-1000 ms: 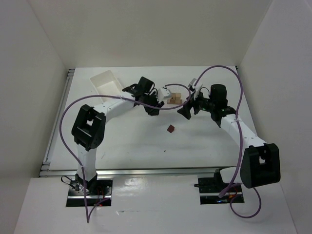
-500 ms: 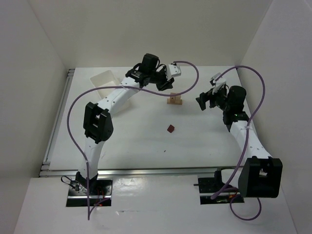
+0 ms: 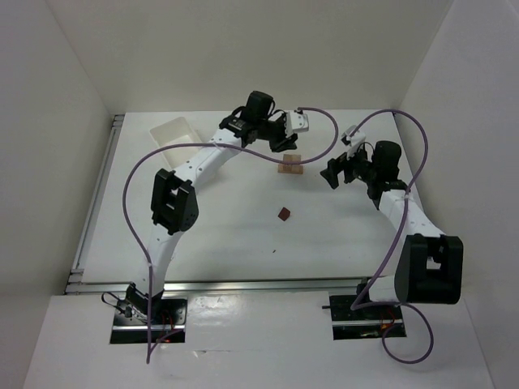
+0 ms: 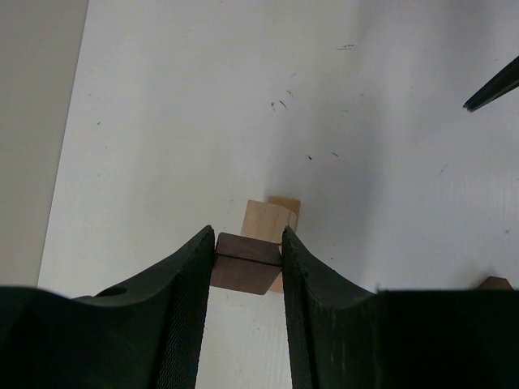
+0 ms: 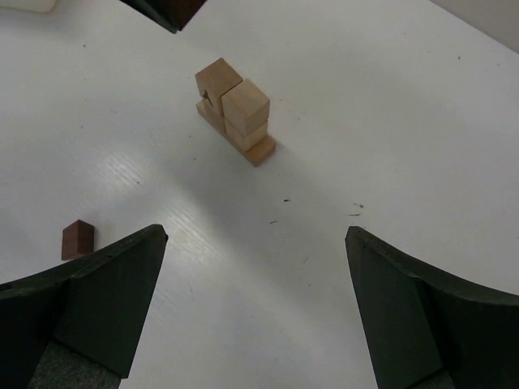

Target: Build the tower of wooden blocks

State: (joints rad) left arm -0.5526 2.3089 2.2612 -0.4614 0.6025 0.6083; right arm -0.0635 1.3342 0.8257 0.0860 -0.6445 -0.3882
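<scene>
Left jaws clamped on a dark maroon block [image 4: 246,263], held in the air close to the tan wood block tower [image 3: 290,166], upper centre of top view. Right jaws spread wide, empty, right of tower. Loose maroon cube [image 3: 283,214] mid-frame on counter [image 3: 211,219].

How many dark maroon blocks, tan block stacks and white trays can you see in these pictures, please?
dark maroon blocks: 2, one loose, one between the left fingers
tan stack: 1
white tray: 1
Total: 4
</scene>
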